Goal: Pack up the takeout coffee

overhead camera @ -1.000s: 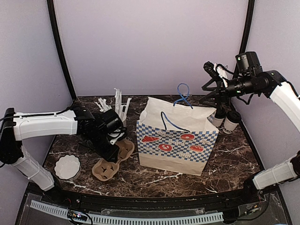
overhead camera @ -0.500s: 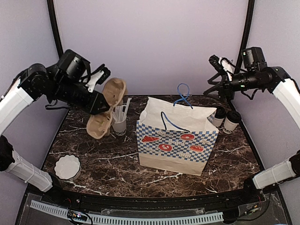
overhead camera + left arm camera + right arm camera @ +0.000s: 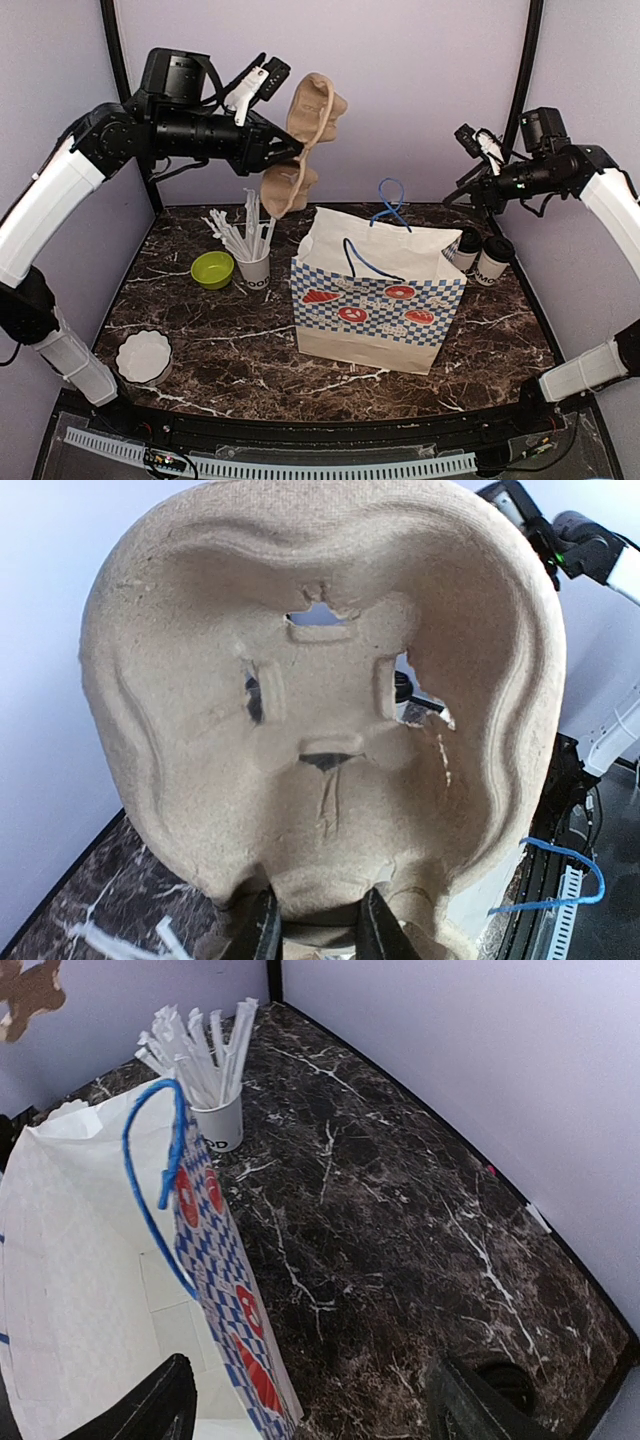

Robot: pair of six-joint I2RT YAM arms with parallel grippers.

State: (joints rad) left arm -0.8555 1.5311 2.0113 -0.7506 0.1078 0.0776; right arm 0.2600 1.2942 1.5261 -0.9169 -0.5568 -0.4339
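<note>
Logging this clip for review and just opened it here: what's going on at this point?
The left gripper is clamped on the edge of the brown pulp cup carrier, holding it high in the air to the left of the open paper bag. The right gripper hangs open above the back right corner, holding nothing. The two lidded coffee cups stand on the table just right of the bag, not yet packed.

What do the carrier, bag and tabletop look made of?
Carrier: moulded pulp, matte tan; fibrous grain, ragged tears.
Bag: probably paper, white with blue checks; sharp creases, stands stiff.
Tabletop: dark, white-veined marble look, slight sheen; real stone or printed laminate, cannot tell.
</note>
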